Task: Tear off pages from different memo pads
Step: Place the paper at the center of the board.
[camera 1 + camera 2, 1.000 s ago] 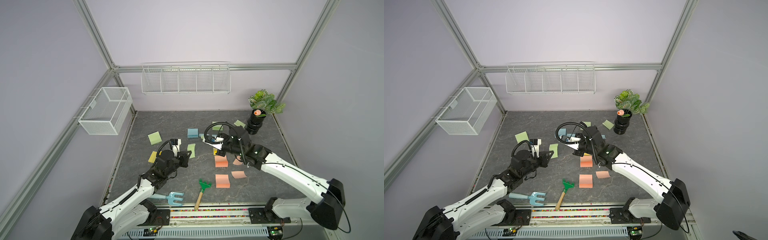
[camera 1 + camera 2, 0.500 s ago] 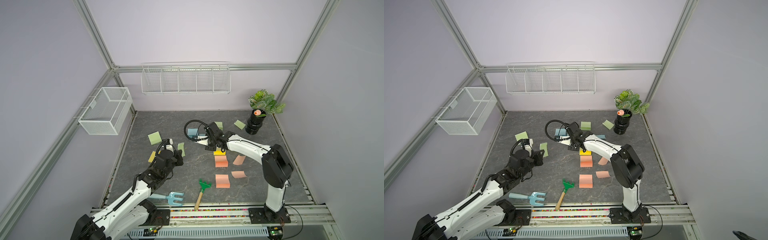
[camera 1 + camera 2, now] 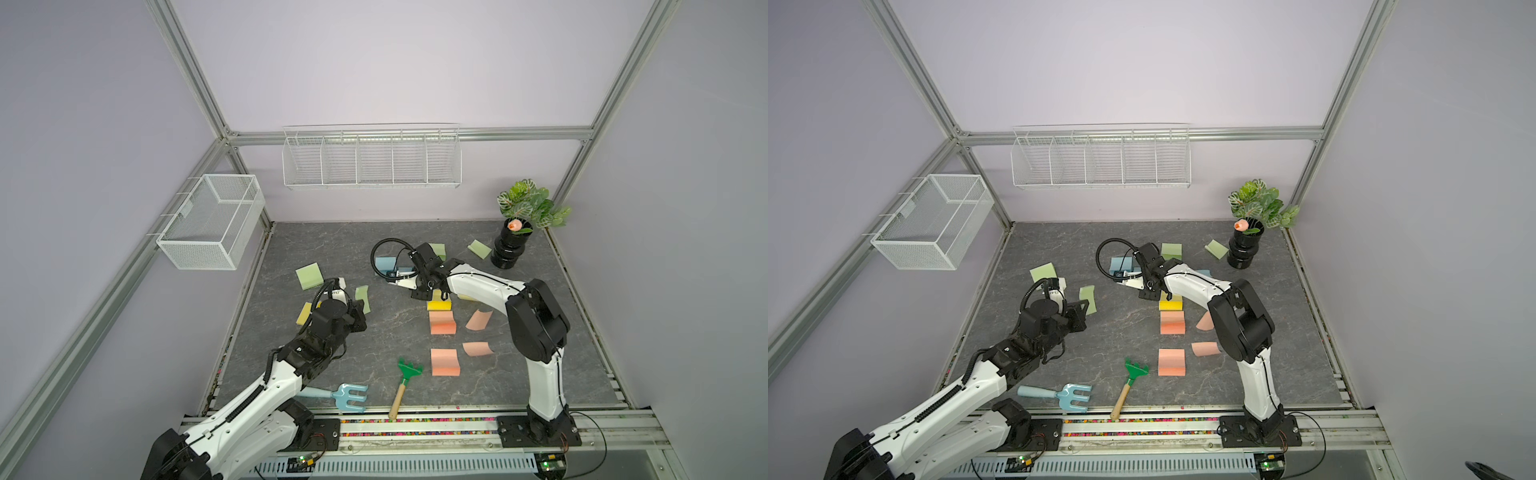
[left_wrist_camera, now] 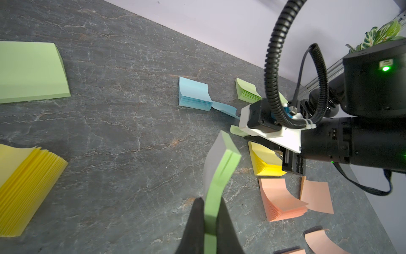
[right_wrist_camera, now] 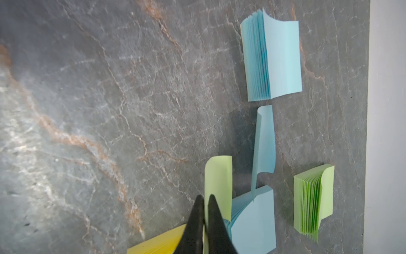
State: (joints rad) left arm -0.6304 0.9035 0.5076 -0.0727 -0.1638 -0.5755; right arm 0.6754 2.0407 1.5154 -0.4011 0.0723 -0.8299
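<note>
Left wrist view: our left gripper (image 4: 210, 200) is clamped on a thin green pad (image 4: 219, 171), bent, its edge splitting, held off the table well left of the plant pot (image 3: 509, 251). Nearer the pot, our right gripper (image 5: 204, 197) is pinched shut at the yellow pad (image 5: 158, 242); whether on a page, we cannot tell. Nothing anchors that pad, so we think a pull may drag it whole.

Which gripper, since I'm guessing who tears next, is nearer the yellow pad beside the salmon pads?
Right. The right gripper hangs at the far edge of that yellow pad; the left gripper is well off to the side, shut on a green pad.
</note>
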